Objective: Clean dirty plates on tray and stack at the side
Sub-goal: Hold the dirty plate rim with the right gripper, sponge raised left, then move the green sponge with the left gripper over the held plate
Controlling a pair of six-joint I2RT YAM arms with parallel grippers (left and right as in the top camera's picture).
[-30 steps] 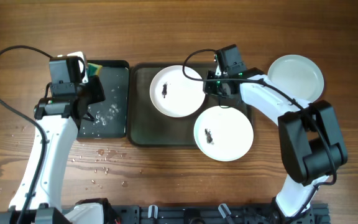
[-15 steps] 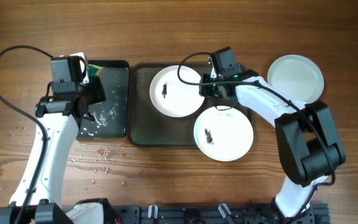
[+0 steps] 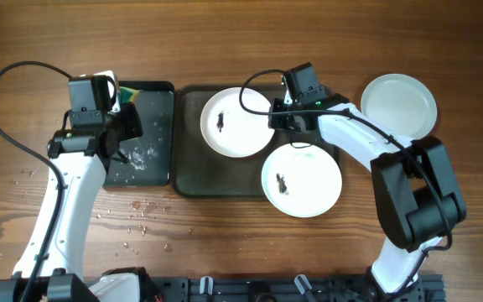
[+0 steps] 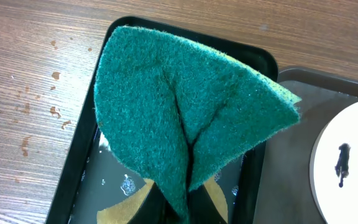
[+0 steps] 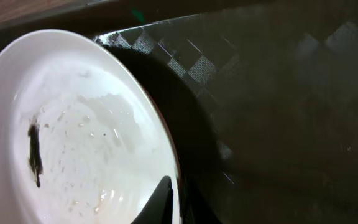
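Overhead, the dark tray (image 3: 193,172) holds a smeared upper plate (image 3: 239,122). A smeared lower plate (image 3: 301,179) overhangs the tray's lower right corner, and a clean plate (image 3: 399,103) sits on the table (image 3: 241,42) to the right. The right gripper (image 3: 277,120) pinches the upper plate's right rim, seen close in its wrist view. Only the left wrist view clearly shows the left gripper (image 3: 126,117) clamping a folded green sponge (image 4: 179,118) above the black tray (image 4: 79,174).

The first plate (image 3: 240,122) lies in the tray (image 3: 191,168) toward 12 o'clock; the second plate (image 3: 301,179) overhangs its 4 o'clock corner. The third plate (image 3: 398,102) lies outside at 2 o'clock, the smaller tray (image 3: 158,109) at 9 o'clock, under a sponge (image 4: 179,124).
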